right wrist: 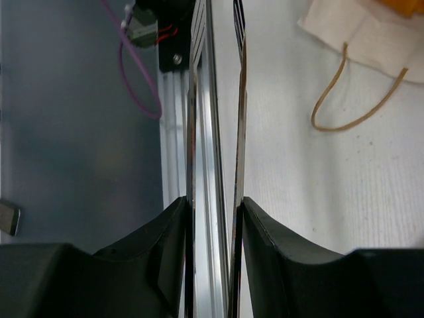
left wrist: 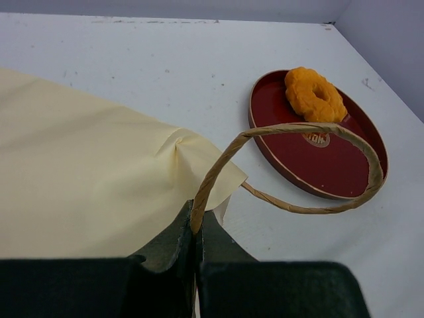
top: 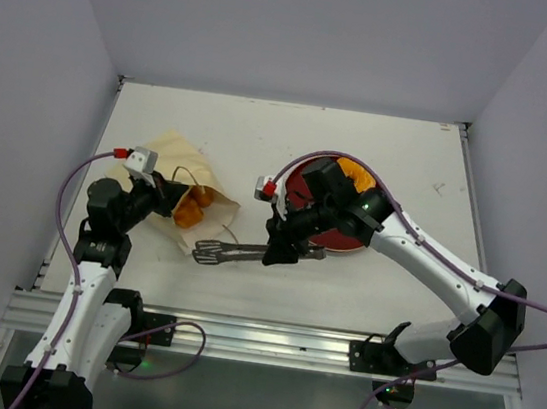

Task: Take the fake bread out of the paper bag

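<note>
Pinching paper bag [top: 171, 156]: left gripper [left wrist: 196, 228]; right gripper [top: 282, 253] squeezing tongs [top: 232, 253]; fake bread [top: 190, 207] half-hidden inside.

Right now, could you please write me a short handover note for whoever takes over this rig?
Left gripper: shut on the bag by its handle; the bag lies on its side, table left.
Right gripper: holds tongs, tips empty, pointing at the bag mouth.
Done: one doughnut on the plate.
Left: orange bread shows in the bag mouth; take it out.
</note>
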You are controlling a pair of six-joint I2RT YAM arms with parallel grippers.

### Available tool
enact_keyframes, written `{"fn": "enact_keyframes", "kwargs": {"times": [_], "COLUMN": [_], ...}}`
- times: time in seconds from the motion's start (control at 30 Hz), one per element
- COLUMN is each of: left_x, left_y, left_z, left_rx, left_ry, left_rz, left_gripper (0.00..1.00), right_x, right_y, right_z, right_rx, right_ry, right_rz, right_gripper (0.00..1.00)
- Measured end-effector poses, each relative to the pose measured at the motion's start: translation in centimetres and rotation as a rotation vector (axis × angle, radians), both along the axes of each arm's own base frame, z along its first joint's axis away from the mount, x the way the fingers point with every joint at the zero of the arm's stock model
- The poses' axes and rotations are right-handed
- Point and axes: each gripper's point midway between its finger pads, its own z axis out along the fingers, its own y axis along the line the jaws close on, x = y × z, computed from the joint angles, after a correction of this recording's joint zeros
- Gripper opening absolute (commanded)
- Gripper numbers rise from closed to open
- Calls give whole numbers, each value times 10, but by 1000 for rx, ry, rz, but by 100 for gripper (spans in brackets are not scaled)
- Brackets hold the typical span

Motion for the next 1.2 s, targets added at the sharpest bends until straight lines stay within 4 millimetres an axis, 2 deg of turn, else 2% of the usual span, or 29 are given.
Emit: {"fn": "enact_keyframes", "kwargs": {"times": [0.23, 0.53, 0.87, 1.2], "left_x": [0, 2, 4, 5], "left_y": [-1, -1, 0, 0], "left_z": [8, 14, 19, 20], "left_rx": [-52, -110, -127, -128], "left_ry": [9, 14, 3, -4], "left_rz": [18, 43, 55, 55], "left_gripper": [0, 0, 0, 0], "right_x": [30, 62, 90, 100], "right_y": [32, 65, 74, 77], "right_z": [-23, -31, -37, -49], "right_rx": [58, 138, 192, 178], "right_ry": [97, 219, 331, 419], "right_rz": [-230, -438, -610, -710], "right_gripper": [40, 40, 39, 40]}}
